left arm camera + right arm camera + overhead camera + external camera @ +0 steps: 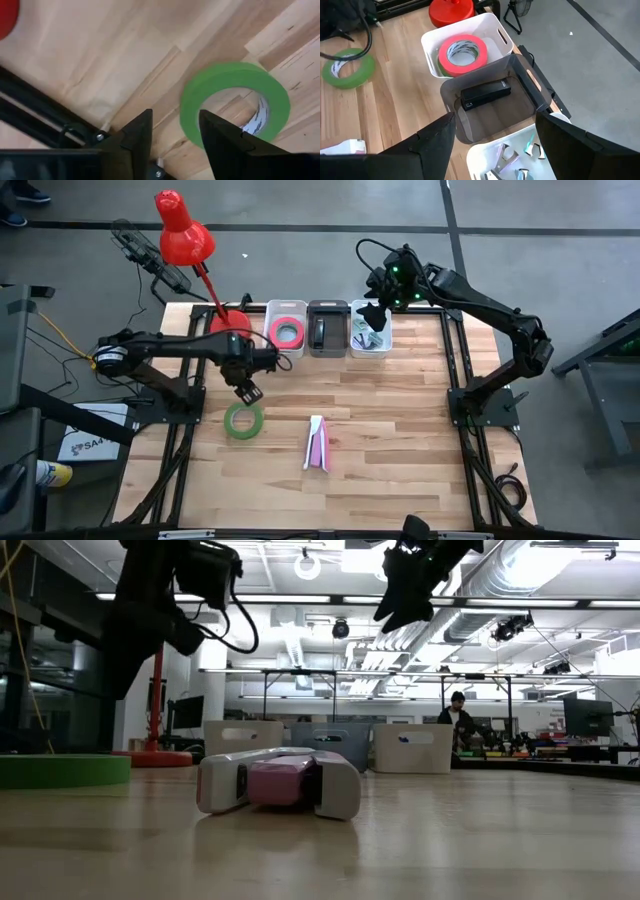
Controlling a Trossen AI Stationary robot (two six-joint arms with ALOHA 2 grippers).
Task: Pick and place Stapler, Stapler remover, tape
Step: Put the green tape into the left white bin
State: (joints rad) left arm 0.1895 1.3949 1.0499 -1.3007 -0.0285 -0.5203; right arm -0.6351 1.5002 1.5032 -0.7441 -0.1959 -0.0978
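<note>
A green tape roll (pixel 243 421) lies flat on the wooden table (pixel 400 430), left of centre. My left gripper (pixel 248 390) hangs above the table just beyond the roll's far edge, pointing down, open and empty; in the left wrist view the roll (pixel 235 105) shows beside its fingers (pixel 135 135). A white and pink stapler (pixel 316 443) lies on the table near the middle. At the far edge stand three bins: pink tape (pixel 462 52) over green tape, a black stapler (pixel 485 95), and staple removers (pixel 510 160). My right gripper (pixel 375 320) hovers open above the bins.
A red desk lamp's base (pixel 228 320) stands on the table's far left corner, beside the tape bin (pixel 288 330). Bare wood stretches right of the stapler and toward the near edge. A person (pixel 457 715) shows in the room beyond the table.
</note>
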